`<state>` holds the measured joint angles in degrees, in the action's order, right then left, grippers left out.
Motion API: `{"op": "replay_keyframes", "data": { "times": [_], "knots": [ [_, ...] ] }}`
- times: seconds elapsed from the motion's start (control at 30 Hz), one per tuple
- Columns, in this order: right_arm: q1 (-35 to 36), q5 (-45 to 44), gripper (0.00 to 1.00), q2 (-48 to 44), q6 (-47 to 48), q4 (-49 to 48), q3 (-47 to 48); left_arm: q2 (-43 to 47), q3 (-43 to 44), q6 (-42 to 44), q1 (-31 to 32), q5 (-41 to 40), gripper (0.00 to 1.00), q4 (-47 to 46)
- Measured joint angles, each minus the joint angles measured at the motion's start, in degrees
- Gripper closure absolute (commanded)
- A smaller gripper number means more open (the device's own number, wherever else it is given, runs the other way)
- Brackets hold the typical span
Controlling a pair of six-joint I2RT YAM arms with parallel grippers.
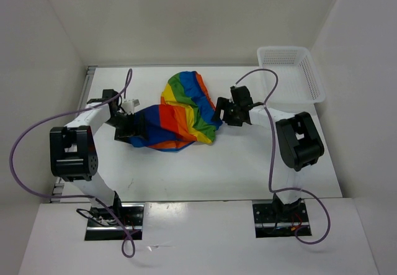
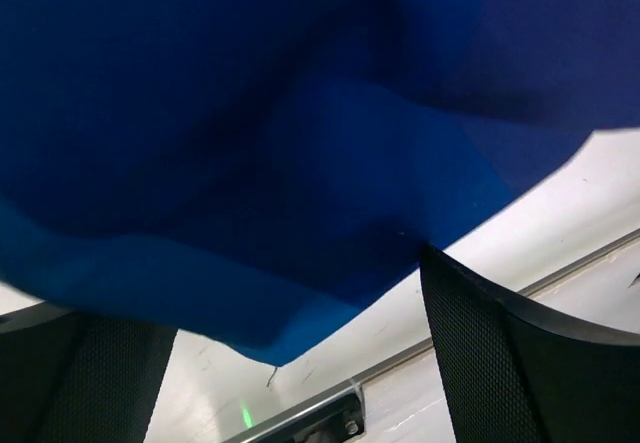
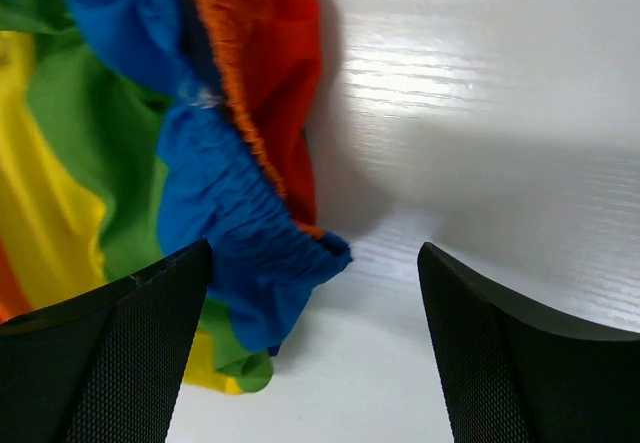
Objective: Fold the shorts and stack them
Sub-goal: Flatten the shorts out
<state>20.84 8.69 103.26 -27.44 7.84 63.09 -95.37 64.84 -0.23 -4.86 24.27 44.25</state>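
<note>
Your left pincer (image 1: 138, 132) is standing wide apart, with soft blue cloth draping between its textured black fingers. Your right pincer (image 3: 315, 263) is gaping too, straddling the gathered elastic waistband. One crumpled rainbow-striped pair of shorts (image 1: 184, 110) is lying mid-table (image 1: 217, 172). One white mesh basket (image 1: 291, 70) is sitting at the far right corner.

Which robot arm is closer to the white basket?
The right arm. The white basket sits in the far right corner, just beyond it; the left arm is across the rainbow shorts, on the other side.
</note>
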Motion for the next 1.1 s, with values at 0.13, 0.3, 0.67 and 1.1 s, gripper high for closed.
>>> {"op": "replay_keyframes", "data": {
  "times": [0.13,0.3,0.67,1.1],
  "knots": [
    [-0.66,2.21,0.12,3.58,-1.62,-0.79,1.14,-2.21,0.0,-0.15,0.0,0.5,0.24,-1.84],
    [-0.76,5.79,0.44,5.95,-3.17,-3.17,1.97,-3.48,0.04,-0.15,0.0,2.38,0.51,-3.45],
    [-1.25,11.96,1.0,9.27,-4.24,-0.31,4.09,-6.49,1.2,-0.07,-1.9,4.24,1.0,-4.17],
    [-6.86,12.13,1.0,7.02,1.01,9.33,54.1,-7.76,60.52,-0.2,-9.81,-4.44,1.0,-5.68]
  ]
}}
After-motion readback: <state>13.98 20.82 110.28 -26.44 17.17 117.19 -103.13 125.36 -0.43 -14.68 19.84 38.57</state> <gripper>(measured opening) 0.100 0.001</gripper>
